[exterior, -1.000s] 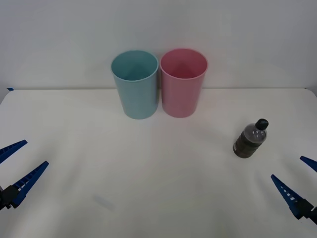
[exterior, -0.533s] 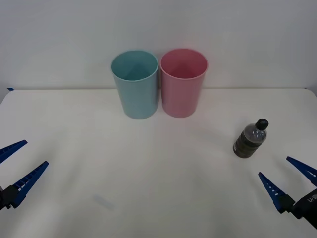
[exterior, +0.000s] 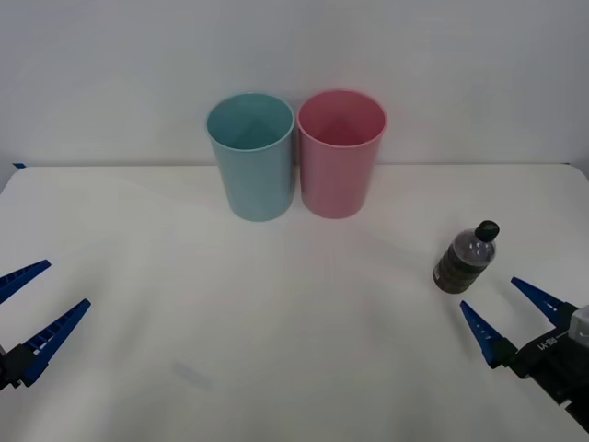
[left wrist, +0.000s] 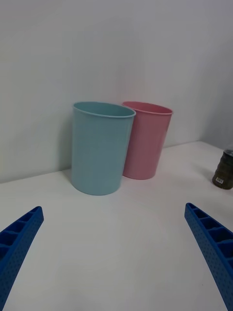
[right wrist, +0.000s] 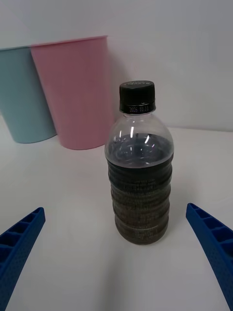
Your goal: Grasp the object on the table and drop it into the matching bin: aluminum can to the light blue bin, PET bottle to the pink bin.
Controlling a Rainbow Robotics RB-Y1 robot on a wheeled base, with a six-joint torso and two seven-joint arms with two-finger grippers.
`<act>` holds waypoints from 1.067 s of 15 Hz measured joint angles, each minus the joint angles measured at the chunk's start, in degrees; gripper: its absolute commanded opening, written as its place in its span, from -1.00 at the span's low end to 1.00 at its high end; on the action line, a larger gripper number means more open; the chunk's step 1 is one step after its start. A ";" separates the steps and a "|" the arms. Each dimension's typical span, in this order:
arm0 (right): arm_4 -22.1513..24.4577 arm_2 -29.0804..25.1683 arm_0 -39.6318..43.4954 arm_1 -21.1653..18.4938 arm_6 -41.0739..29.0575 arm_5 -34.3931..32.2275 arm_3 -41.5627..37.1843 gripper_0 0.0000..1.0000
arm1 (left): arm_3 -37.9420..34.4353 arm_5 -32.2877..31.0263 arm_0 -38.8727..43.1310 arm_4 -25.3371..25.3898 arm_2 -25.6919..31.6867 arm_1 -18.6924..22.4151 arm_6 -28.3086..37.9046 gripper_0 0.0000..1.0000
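PET bottle stands upright on the table, black cap on, well apart from the pink bin, off toward the robot's right and nearer the robot. Light blue bin just beside the pink bin on its left, both upright at the table's far side. Right gripper low over the table, just nearer the robot than the bottle, fingers spread wide, nothing held, bottle not touched. Left gripper far left of the pink bin by the near table edge, also spread wide, empty.
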 measured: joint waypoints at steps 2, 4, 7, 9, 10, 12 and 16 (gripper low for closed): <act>0.60 0.31 -1.98 0.79 0.64 0.58 1.71 1.00 | 0.00 0.00 0.00 0.00 0.00 0.00 0.00 1.00; 1.34 0.33 -3.77 1.52 1.32 1.22 3.50 1.00 | 0.00 0.00 0.00 0.00 0.00 0.00 0.00 1.00; 1.84 0.35 -6.76 2.10 2.30 2.01 6.52 1.00 | 0.00 0.00 0.00 0.00 0.00 0.00 0.00 1.00; 2.23 0.37 -8.37 2.44 2.99 2.55 8.00 1.00 | 0.00 0.00 0.00 0.00 0.00 0.00 0.00 1.00; 2.30 0.46 -9.06 2.56 3.29 2.84 8.66 1.00 | 0.00 0.00 0.00 0.00 0.00 0.00 0.00 1.00; 2.38 0.76 -10.75 2.58 4.03 3.36 10.53 1.00 | 0.00 0.00 0.00 0.00 0.00 0.00 0.00 1.00; 2.43 1.00 -14.80 2.61 5.02 3.41 14.80 1.00 | 0.00 0.00 0.00 0.00 0.00 0.00 0.00 1.00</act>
